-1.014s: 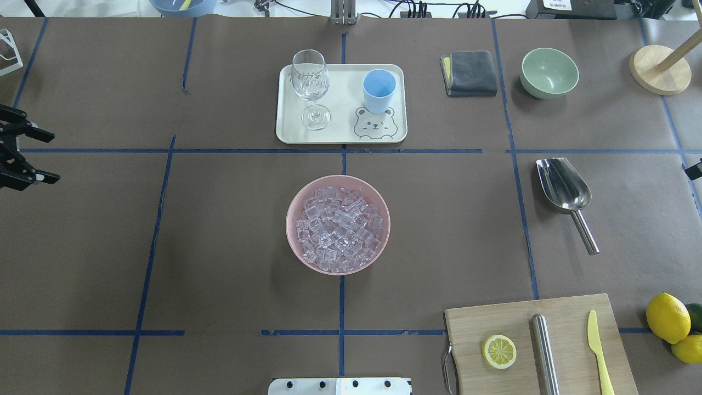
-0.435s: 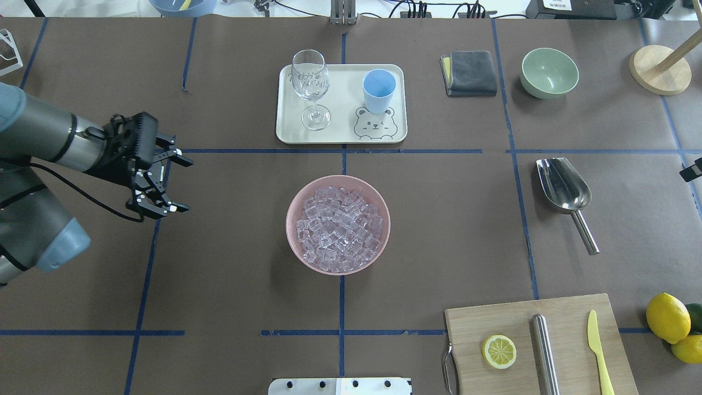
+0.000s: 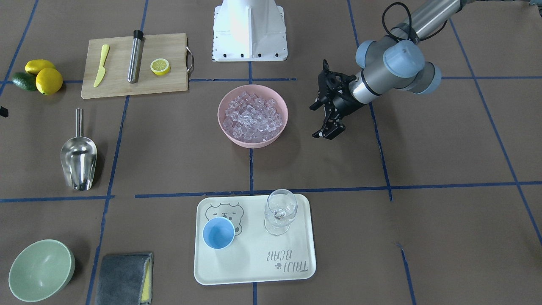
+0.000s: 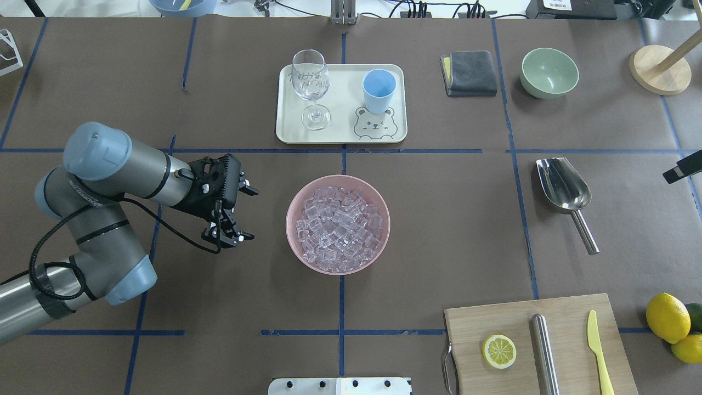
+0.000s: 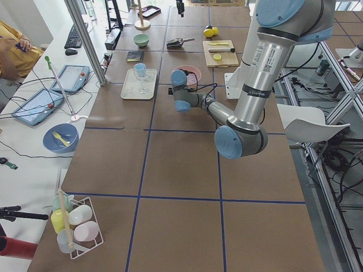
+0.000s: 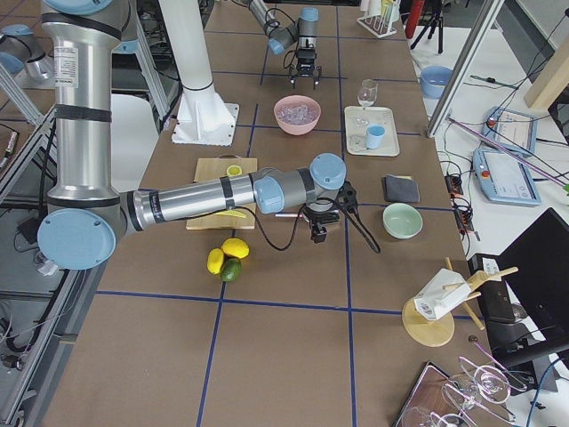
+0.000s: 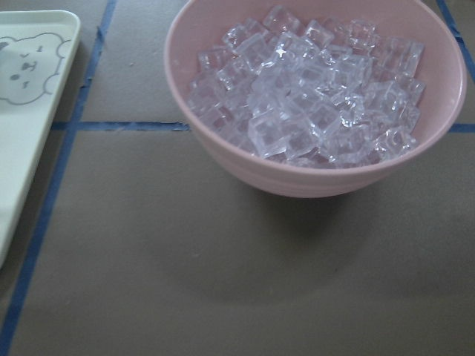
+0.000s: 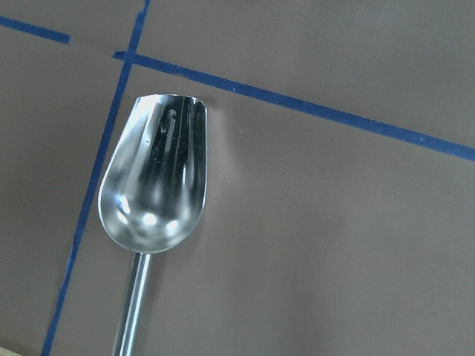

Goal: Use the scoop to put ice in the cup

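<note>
The ice (image 4: 338,227) fills a pink bowl (image 4: 290,211) at the table's middle; it also shows close up in the left wrist view (image 7: 312,96). The light-blue cup (image 4: 378,90) stands upright and empty on a white tray (image 4: 340,134) behind the bowl. The steel scoop (image 4: 562,184) lies on the table at the right, handle toward the robot, and shows in the right wrist view (image 8: 152,185). My left gripper (image 4: 249,214) is open and empty, just left of the bowl. Only a tip of my right gripper (image 4: 680,170) shows at the right edge, right of the scoop; it is open.
A clear wine glass (image 4: 311,82) stands on the tray left of the cup. A grey cloth (image 4: 471,71) and a pale green bowl (image 4: 548,71) sit at the back right. A cutting board (image 4: 570,315) carries a lemon slice, a steel cylinder and a yellow knife.
My left arm has swung in from the left edge to just left of the pink bowl, gripper still open. The right gripper's tip has crept in slightly from the right edge.
</note>
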